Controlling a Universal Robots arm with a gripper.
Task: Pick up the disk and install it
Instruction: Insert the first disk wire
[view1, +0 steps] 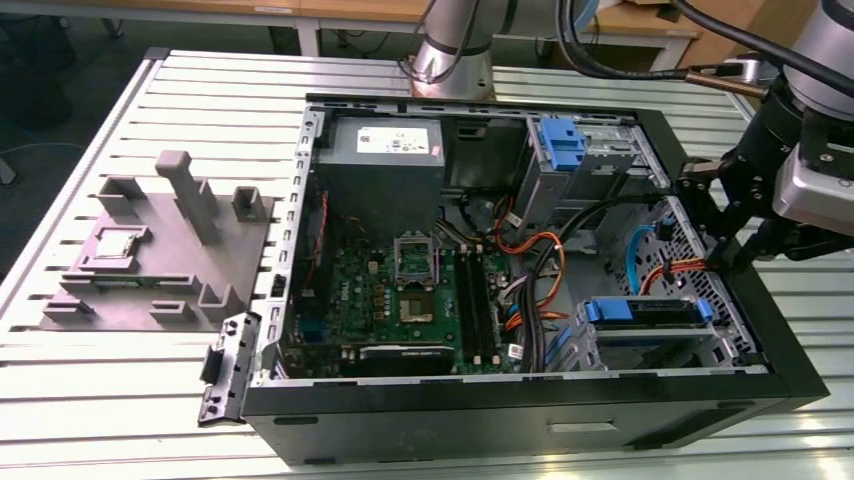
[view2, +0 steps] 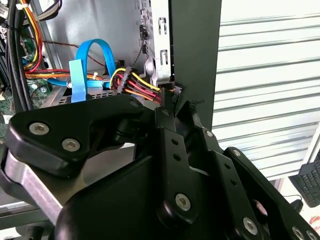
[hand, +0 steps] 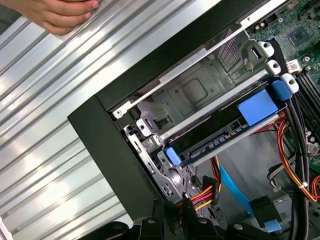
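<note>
The disk (hand: 215, 145) lies in a slot of the metal drive cage (hand: 190, 90) inside the open computer case, its dark side edge showing between the blue ends of its carrier. The exterior view shows the carrier's blue front (view1: 645, 310) at the case's near right corner; its label is hidden. My gripper (view2: 171, 97) hangs at the case's right wall (view2: 195, 50), apart from the disk, with its fingertips (hand: 162, 212) a little open beside a red, yellow and black wire plug (hand: 197, 197). It is part open, with no disk in it. In the exterior view the gripper (view1: 721, 225) is over the right rim.
A person's hand (hand: 55, 15) rests on the slatted table outside the case. Another blue carrier (view1: 563, 140) stands in the far bay beside the grey power supply (view1: 387, 140). A grey fixture (view1: 160, 250) sits on the exterior view's left. Cables (view1: 534, 260) cross beside the motherboard (view1: 400, 290).
</note>
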